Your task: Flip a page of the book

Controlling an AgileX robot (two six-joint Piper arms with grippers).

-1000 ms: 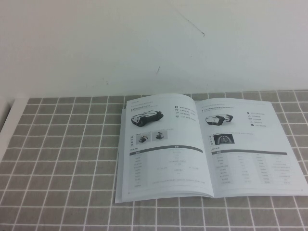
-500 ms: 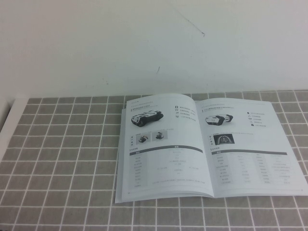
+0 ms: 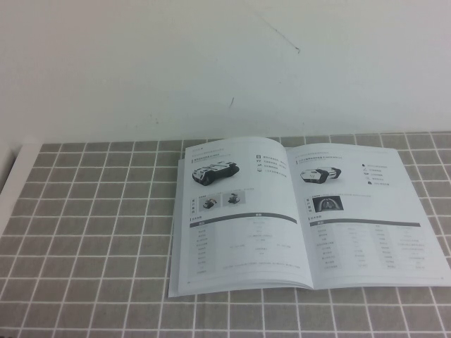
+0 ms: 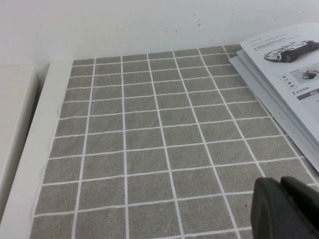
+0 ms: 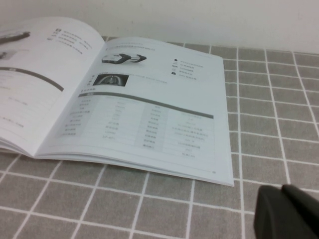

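No shift: book [image 3: 303,215] between end effectors [image 4: 286,209] [image 5: 286,211]

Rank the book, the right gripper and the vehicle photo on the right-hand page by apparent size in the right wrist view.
1. book, largest by far.
2. right gripper, shut, near the camera, so it looks bigger than it is.
3. vehicle photo, smallest.

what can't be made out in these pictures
- Book fine print: too small in every view.
- Left claw: cut off by the left wrist view's edge; absent from high view.
- Right claw: cut off by the right wrist view's edge, shut beside the right page.
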